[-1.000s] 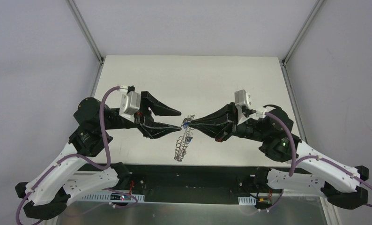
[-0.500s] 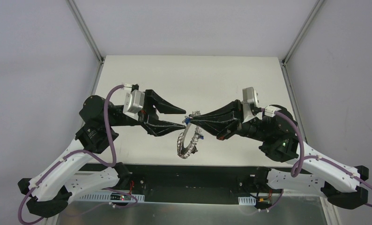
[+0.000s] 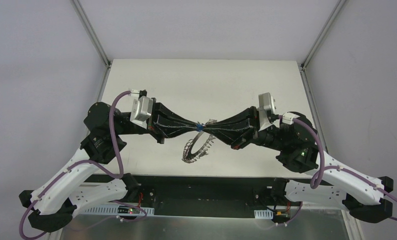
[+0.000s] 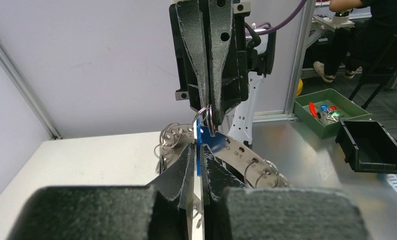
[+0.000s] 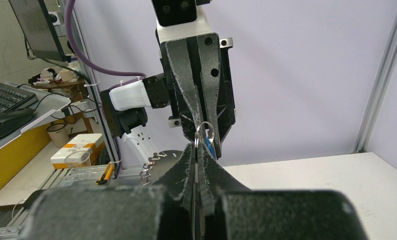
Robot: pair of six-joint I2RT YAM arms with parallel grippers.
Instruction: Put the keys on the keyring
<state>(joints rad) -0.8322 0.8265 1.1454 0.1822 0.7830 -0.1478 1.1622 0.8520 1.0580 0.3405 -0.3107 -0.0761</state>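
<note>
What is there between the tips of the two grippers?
Only the blue key and one small wire loop of the keyring. The left wrist view shows this most clearly.

A robotics lab: aluminium-framed white panels point(image 3: 36, 75) enclose the table point(image 3: 201, 85); beyond it, a green parts bin point(image 4: 311, 125) and a keyboard point(image 5: 4, 97).

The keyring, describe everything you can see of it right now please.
The keyring is a silvery, metal-looking band with punched holes, bristling with small wire loops. It hangs as a floppy, tilted hoop below where both end effectors meet. The right end effector pinches one top loop; the left end effector, shut on a blue key, meets that loop.
</note>
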